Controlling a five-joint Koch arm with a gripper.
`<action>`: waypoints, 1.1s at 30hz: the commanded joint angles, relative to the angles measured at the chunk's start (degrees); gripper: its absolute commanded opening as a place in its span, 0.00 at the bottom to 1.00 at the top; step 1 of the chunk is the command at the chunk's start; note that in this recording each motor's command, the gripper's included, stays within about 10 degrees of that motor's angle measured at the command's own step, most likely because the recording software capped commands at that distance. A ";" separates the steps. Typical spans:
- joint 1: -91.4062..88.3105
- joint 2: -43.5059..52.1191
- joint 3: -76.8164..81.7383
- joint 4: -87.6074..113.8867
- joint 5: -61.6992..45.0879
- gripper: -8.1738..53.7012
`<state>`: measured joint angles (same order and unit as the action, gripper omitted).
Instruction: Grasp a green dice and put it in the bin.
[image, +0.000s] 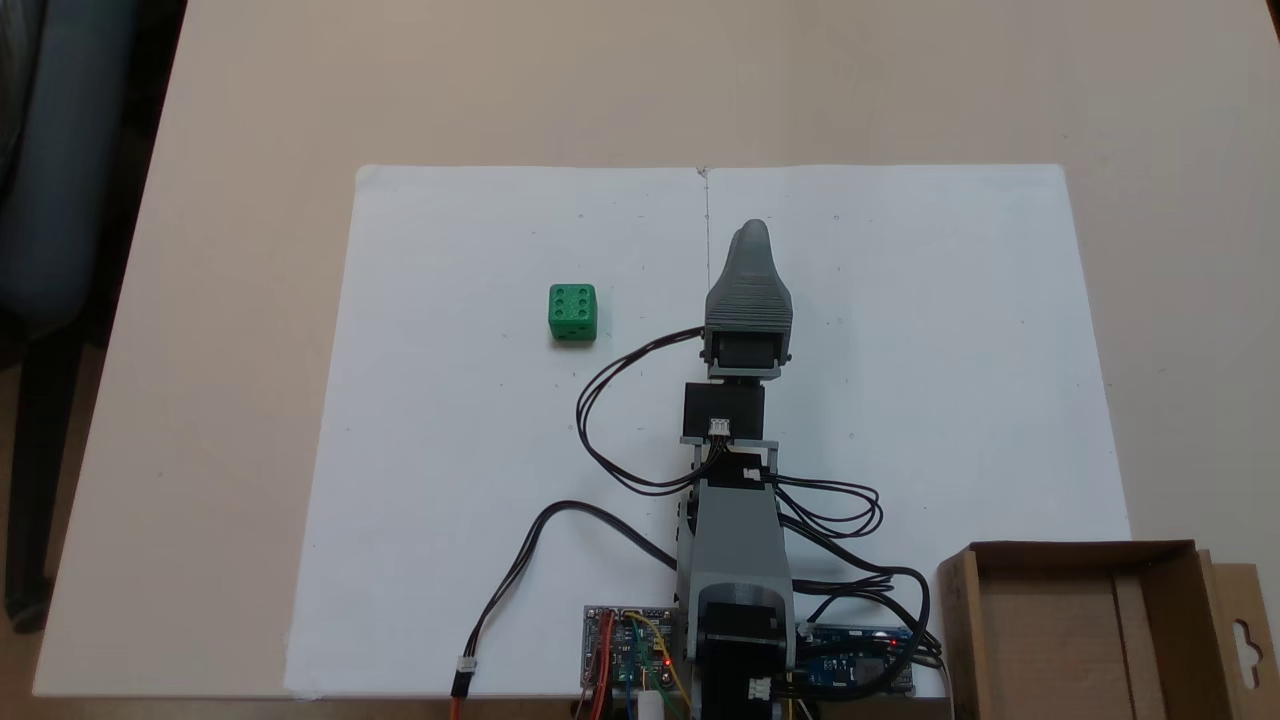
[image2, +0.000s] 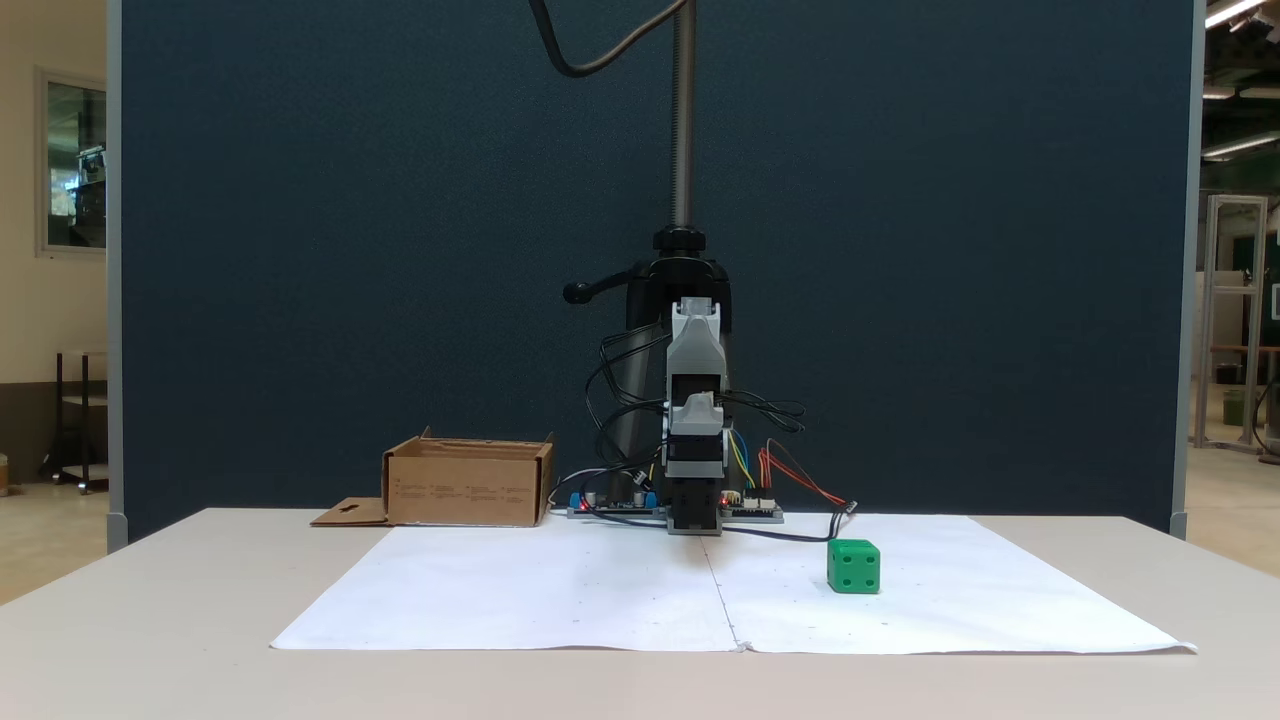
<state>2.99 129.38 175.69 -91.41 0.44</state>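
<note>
The green dice (image: 572, 313) lies on the white paper, left of the arm in a fixed view from above, its six-pip face up. From the front it shows as the green dice (image2: 853, 567), right of the arm and nearer the camera. My gripper (image: 752, 235) points away from the base along the paper's centre fold, well to the right of the dice and not touching it. Its grey upper jaw covers the other, and the front-on gripper (image2: 697, 405) is part open. The bin (image: 1050, 640), a brown cardboard box, stands beside the arm's base and appears as the bin (image2: 465, 485) from the front.
Circuit boards (image: 625, 650) and loose black cables (image: 610, 420) lie around the arm's base. The white paper sheet (image: 450, 450) covers the middle of the beige table (image: 250, 200). A black clamp stand (image2: 682, 270) rises behind the arm. The bin's flap (image: 1245, 630) sticks out sideways.
</note>
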 joint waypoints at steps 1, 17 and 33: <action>2.29 6.42 3.78 -1.76 -3.25 0.86; 2.29 6.42 3.78 -1.76 -3.34 0.86; -1.41 6.42 3.78 -1.76 -3.69 0.85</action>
<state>1.23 129.38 175.78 -91.41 0.44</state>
